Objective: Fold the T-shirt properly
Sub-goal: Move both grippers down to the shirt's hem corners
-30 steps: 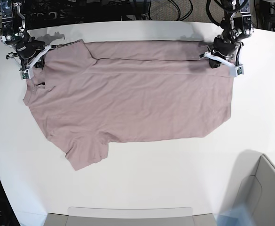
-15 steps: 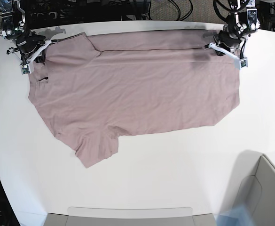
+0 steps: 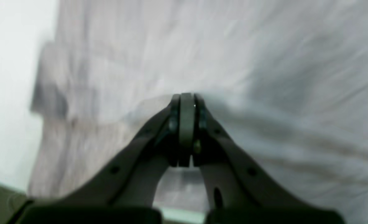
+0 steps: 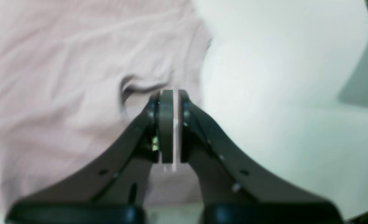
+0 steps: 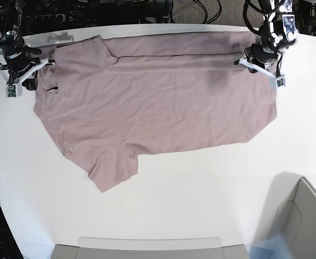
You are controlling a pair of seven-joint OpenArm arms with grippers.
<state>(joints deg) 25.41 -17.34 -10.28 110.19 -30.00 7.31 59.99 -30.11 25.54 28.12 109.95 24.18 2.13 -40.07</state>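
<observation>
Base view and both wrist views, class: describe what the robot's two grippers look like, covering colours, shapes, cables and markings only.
Both the left gripper and the right gripper have dark curved fingers tapering to flat pads. White brackets with small green-tipped parts sit alongside. Black cables trail behind both arms.

T-shirt (image 5: 158, 102) lying flat on table (image 5: 201, 194), collar toward base-view left | right gripper (image 5: 18, 81) sitting at collar edge, view left | left gripper (image 5: 260, 67) sitting at hem corner, view right | bin (image 5: 303, 221) standing at near-right corner

The mauve-pink T-shirt (image 5: 158, 102) lies spread flat, loose below the left tool (image 5: 261, 63) and right tool (image 5: 18, 75), one sleeve trailing forward.
</observation>
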